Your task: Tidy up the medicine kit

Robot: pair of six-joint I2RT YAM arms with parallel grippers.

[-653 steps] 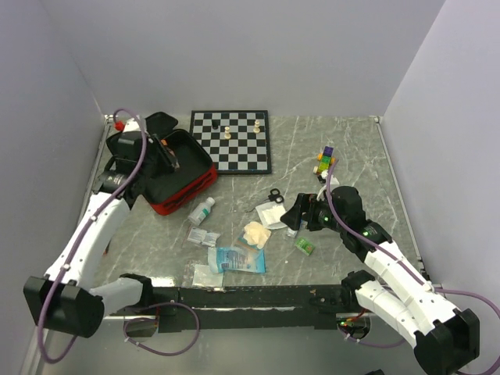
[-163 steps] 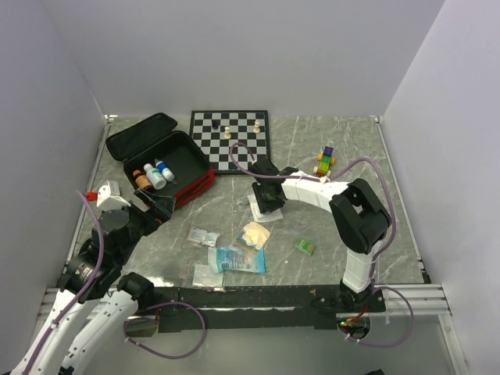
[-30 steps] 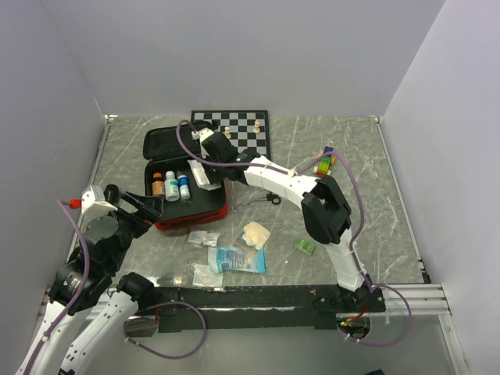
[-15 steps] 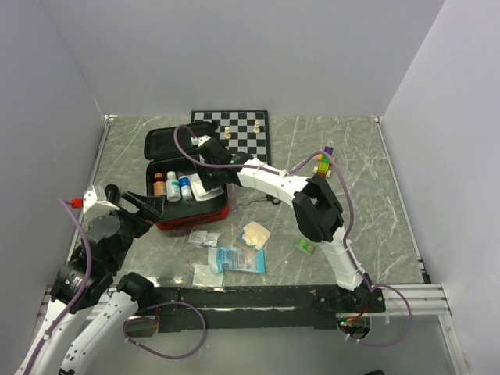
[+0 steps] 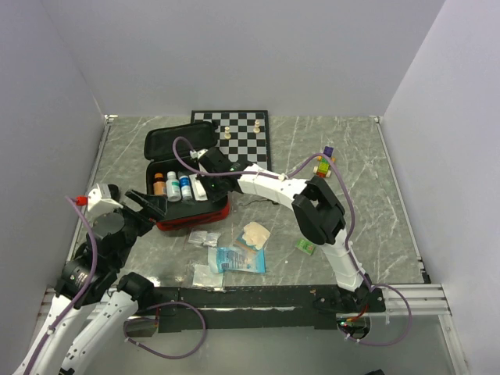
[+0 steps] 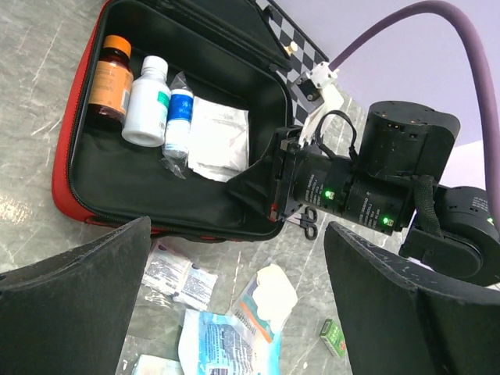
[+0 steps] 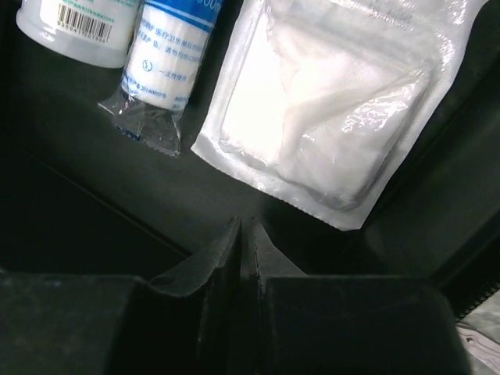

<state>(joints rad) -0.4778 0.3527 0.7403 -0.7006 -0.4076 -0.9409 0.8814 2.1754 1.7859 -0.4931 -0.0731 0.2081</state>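
Note:
The medicine kit (image 5: pixel 191 221) lies open at the left, red outside with a black lining (image 7: pixel 94 195). Inside lie in a row a brown bottle (image 5: pixel 158 185), a white bottle (image 5: pixel 172 186) and a blue-labelled bottle (image 5: pixel 185 186). A white gauze packet (image 5: pixel 201 187) lies loose beside them, clear in the right wrist view (image 7: pixel 328 101). My right gripper (image 5: pixel 209 176) hangs inside the kit just short of the packet; its tips (image 7: pixel 242 226) are shut on nothing. Near the kit's front left corner my left gripper (image 5: pixel 144 209) stands wide open and empty (image 6: pixel 234 297), above the table.
A chessboard (image 5: pixel 242 133) with a few pieces lies behind the kit. Small packets (image 5: pixel 205 237), a blue pouch (image 5: pixel 234 259), a beige pad (image 5: pixel 256 233) and a green box (image 5: pixel 305 247) lie on the table in front. Scissors (image 6: pixel 308 226) and toy blocks (image 5: pixel 325 164) are to the right.
The right gripper carried the gauze packet into the kit, let it go beside the bottles, and its jaws closed again. The left arm has moved back from the kit toward the front left.

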